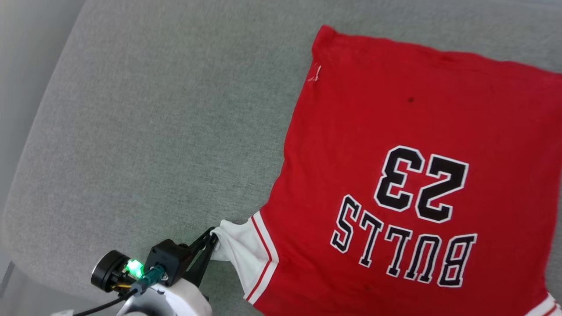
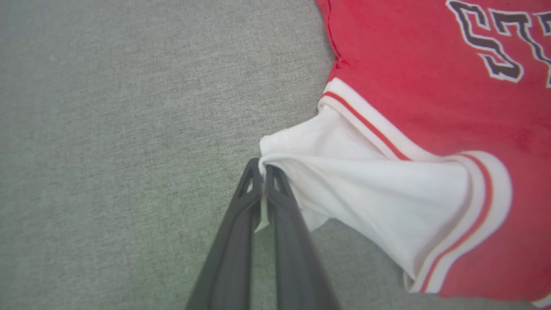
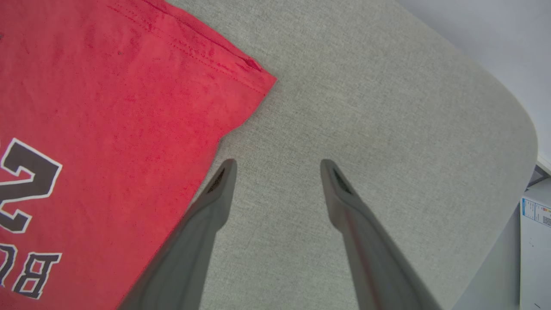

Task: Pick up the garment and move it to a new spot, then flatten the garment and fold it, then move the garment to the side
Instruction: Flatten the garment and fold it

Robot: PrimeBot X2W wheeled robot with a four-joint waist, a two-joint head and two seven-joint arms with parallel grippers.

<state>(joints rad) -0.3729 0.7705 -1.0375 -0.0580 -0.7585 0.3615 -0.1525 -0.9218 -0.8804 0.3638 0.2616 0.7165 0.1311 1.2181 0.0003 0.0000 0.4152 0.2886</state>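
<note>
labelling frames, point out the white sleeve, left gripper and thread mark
white sleeve (image 2: 366, 189), left wrist view, mid cloth
left gripper (image 2: 262, 168), left wrist view, between shut fingertips
thread mark (image 1: 314, 73), head view, its stitches

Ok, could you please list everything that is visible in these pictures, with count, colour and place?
garment: one, red with black lettering, spread flat on the padded surface.
sleeve: one, white with red stripe, at the garment's near left corner.
thread mark: one, white, near the garment's far left corner.
padded surface: one, grey, under the garment.
labelled object: one, white, beyond the surface's edge.
left gripper: one, dark, shut on the sleeve's edge.
right gripper: one, dark, open above the surface beside the garment.
</note>
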